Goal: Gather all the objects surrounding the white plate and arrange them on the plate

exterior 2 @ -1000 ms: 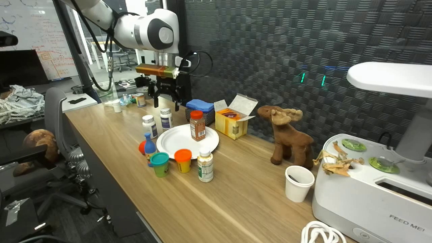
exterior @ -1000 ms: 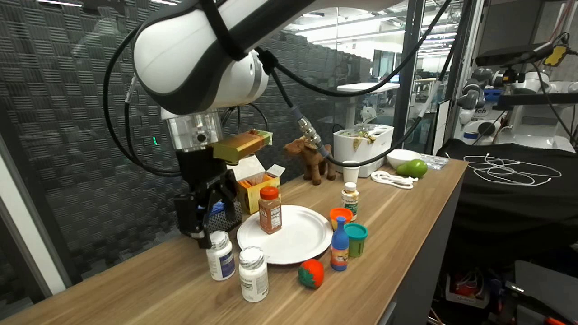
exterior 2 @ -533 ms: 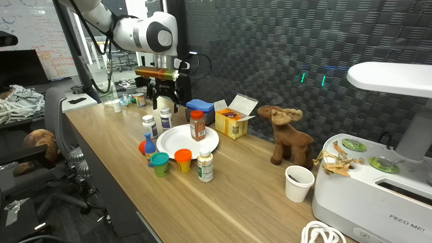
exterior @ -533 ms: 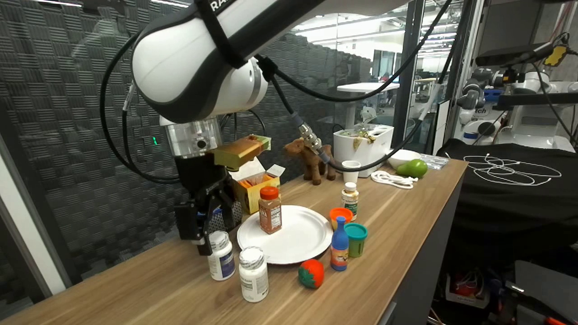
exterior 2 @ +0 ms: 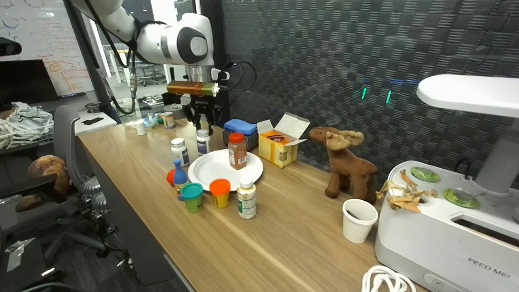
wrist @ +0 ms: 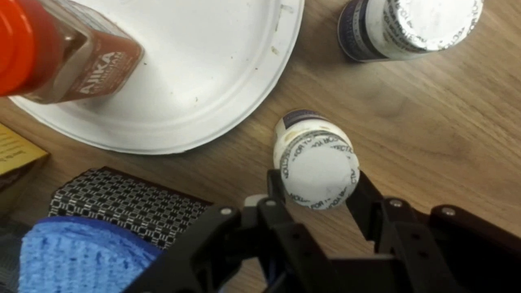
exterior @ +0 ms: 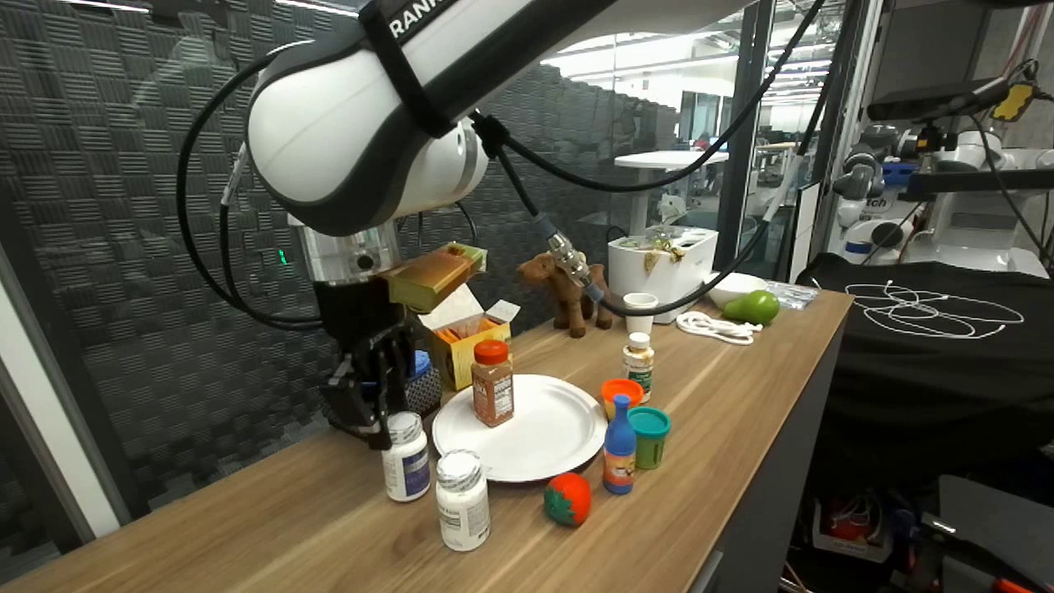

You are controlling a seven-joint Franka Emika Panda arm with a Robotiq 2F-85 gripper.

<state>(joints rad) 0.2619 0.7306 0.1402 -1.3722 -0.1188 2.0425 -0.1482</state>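
Note:
The white plate [exterior: 543,445] lies on the wooden counter with a red-lidded spice jar [exterior: 492,387] upright on it. My gripper [wrist: 319,179] has a finger against each side of the cap of a white pill bottle [wrist: 313,130], just off the plate's rim. A similar white bottle [exterior: 463,502] stands beside it. Around the plate also sit a red strawberry-like toy [exterior: 568,499], a blue bottle [exterior: 619,453], a teal-lidded tub [exterior 2: 193,198], an orange-lidded tub [exterior 2: 220,194] and a green-labelled bottle [exterior 2: 247,199].
A dark patterned basket with a blue sponge [wrist: 85,256] sits close beside my gripper. Past it stand an open yellow box [exterior 2: 279,152] and a brown plush moose [exterior 2: 348,166]. A paper cup [exterior 2: 359,221] and a white planter [exterior 2: 438,243] are farther along; the wall runs behind.
My gripper has come down slightly and its fingers have closed in on the nearer white bottle. That bottle has shifted a little toward the wall side. Everything else stands as before.

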